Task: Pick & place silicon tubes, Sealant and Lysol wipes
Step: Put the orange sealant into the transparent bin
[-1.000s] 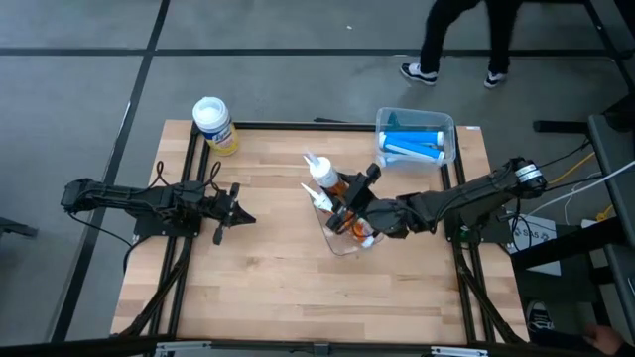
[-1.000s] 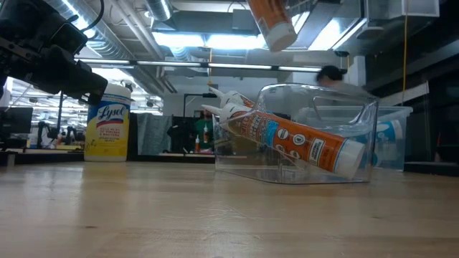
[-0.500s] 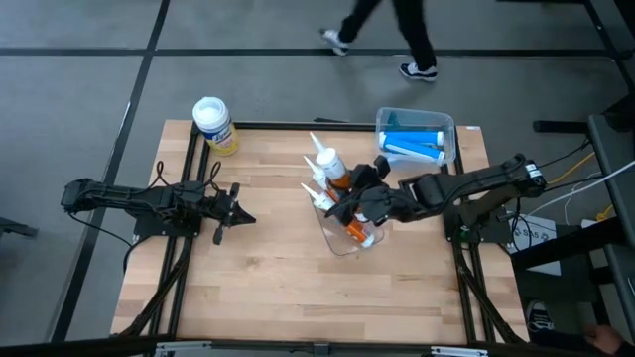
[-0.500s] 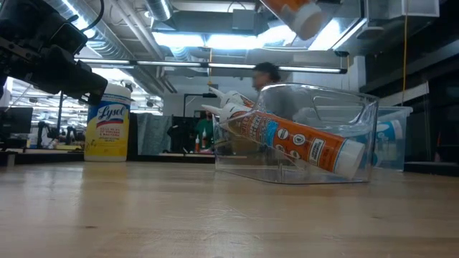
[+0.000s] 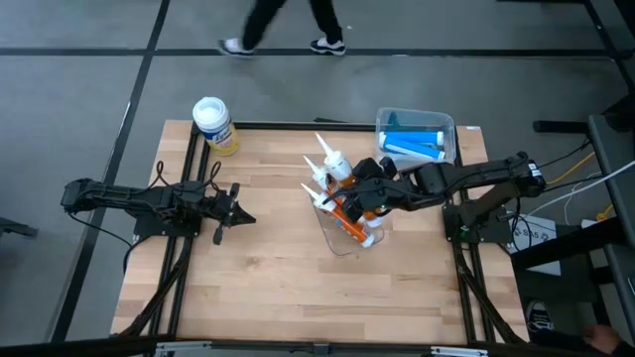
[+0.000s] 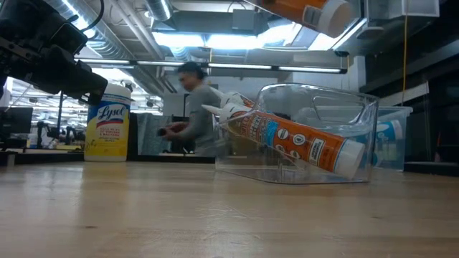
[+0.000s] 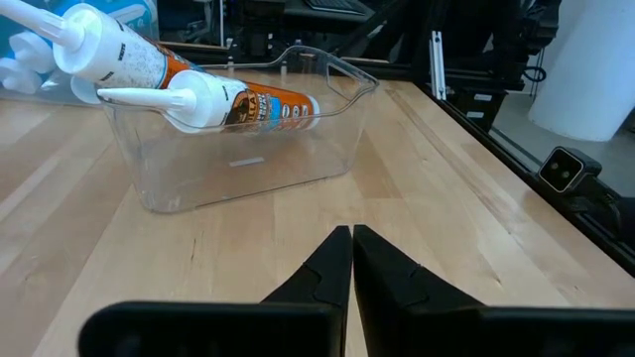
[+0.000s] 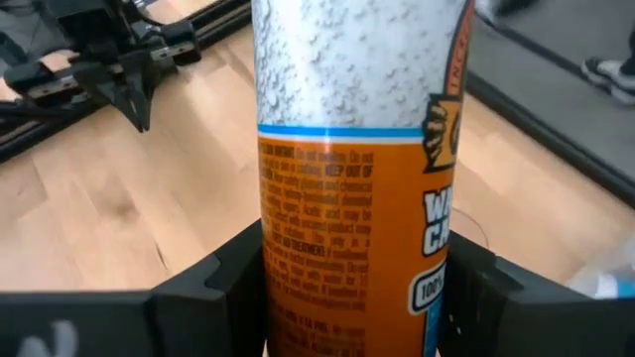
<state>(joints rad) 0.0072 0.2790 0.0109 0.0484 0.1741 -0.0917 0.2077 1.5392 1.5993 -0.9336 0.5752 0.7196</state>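
Item: orange tube (image 8: 357,178), white nozzle end, orange label. Held in my right hand (image 5: 365,198), fingers (image 8: 213,283) closed on either side of its body, partly open to its width. It is raised off the bench (image 5: 258,268), above the clear tray (image 5: 342,238) near the bench's middle; its nozzle points toward the far edge.

Item: second orange tube (image 6: 301,142). Lies slanted inside the clear tray, cap end low against the tray's wall, nozzle end sticking out over the rim.

Item: blue tubes (image 5: 412,147). In a clear bin (image 5: 448,134) at the far right corner of the bench, just beyond my right arm.

Item: Lysol wipes (image 5: 213,124). Yellow canister, white lid, upright at the far left corner of the bench. Well apart from my right hand and the tray; nearer my left hand, but not touching it.

Item: my left hand (image 5: 238,213). Fingers (image 7: 327,273) pressed together, holding nothing, above the bench on the left side, pointing toward the tray.

Beyond the bench: a person (image 5: 283,25) on the floor.
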